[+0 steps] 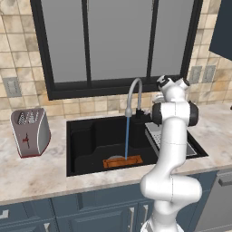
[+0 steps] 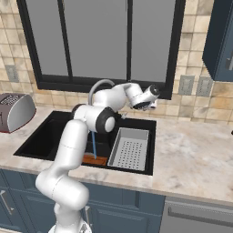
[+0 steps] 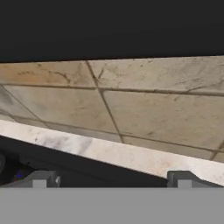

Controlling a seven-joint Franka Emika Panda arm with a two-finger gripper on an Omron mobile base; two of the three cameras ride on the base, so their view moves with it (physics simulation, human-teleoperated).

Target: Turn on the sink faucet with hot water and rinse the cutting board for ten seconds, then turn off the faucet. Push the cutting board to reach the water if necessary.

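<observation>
You have the cutting board [image 1: 123,161] lying flat on the floor of the sink [image 1: 81,149], in the left compartment, with the water [image 1: 127,138] falling straight onto it from the sink faucet [image 1: 134,95]. Farther back, your gripper [image 3: 111,178] faces the tiled wall [image 3: 131,105], jaws spread wide and holding nothing.

left basin [image 1: 86,145]: cutting board | right: rack [image 2: 129,149] blocks | faucet [image 1: 134,93]: rear
</observation>
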